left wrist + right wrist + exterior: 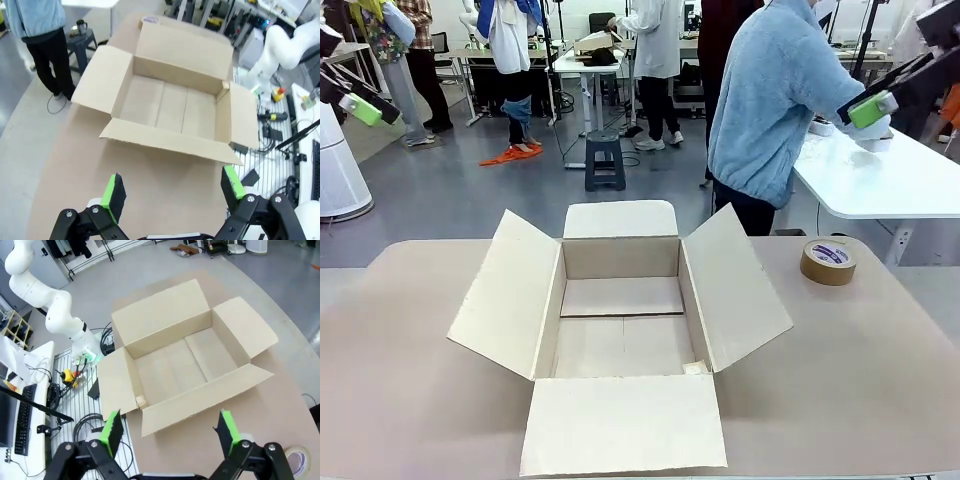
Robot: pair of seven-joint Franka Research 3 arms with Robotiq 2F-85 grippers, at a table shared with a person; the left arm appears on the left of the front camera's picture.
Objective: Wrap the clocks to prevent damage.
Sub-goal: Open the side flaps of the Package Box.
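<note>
An open cardboard box (620, 345) sits in the middle of the tan table (860, 380) with all four flaps spread. The near flap lies flat toward the robot, the two side flaps slant outward, and the far flap slants away from the box. The box floor is bare except for a small tan scrap (695, 367) in its near right corner, which also shows in the right wrist view (141, 401). A roll of brown tape (828, 262) lies flat on the table toward the far right, clear of the box. The left gripper (362, 106) hangs high at the upper left edge of the front view, well above the table. In its own view its jaws (172, 187) stand wide with nothing between them, and below them are the box (170, 105) and, beyond it, the tape (149, 20). The right gripper (873, 108) hangs high at the upper right. Its jaws (170, 427) are also spread wide and hold nothing, above the box (185, 360), with the tape (299, 460) at the lower right corner of that view. A person (770, 100) in a light blue fleece stands past the far edge, turned toward a white table (890, 185). A dark stool (605, 160) stands on the floor behind.
</note>
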